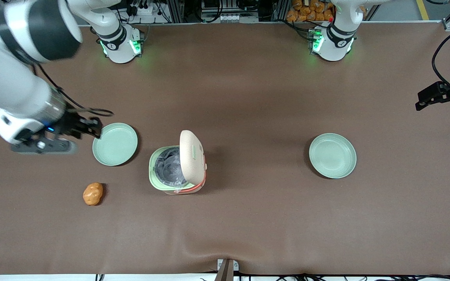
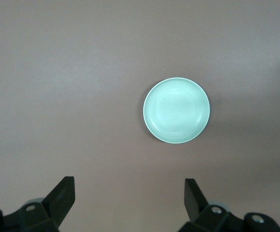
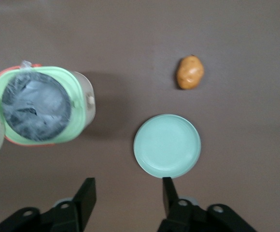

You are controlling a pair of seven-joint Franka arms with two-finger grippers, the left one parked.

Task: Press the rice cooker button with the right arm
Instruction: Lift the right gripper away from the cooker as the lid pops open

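Rice cooker (image 1: 178,168) upright, lid raised toward parked arm's end, tool (image 1: 92,128) open above plate (image 1: 115,144)

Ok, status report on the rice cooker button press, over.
End effector open, hovering at the rim of a pale green plate, away from the cooker. Rice cooker lid up, pot exposed. Potato on the table, off the path.

A round pale green plate (image 2: 176,110) lies flat on the brown counter (image 2: 72,96). The plate has nothing on it, and a soft shadow sits along one side of its rim. Two black fingers (image 2: 63,195) of the parked arm point up toward the plate, with a wide gap between them. They do not touch the plate.
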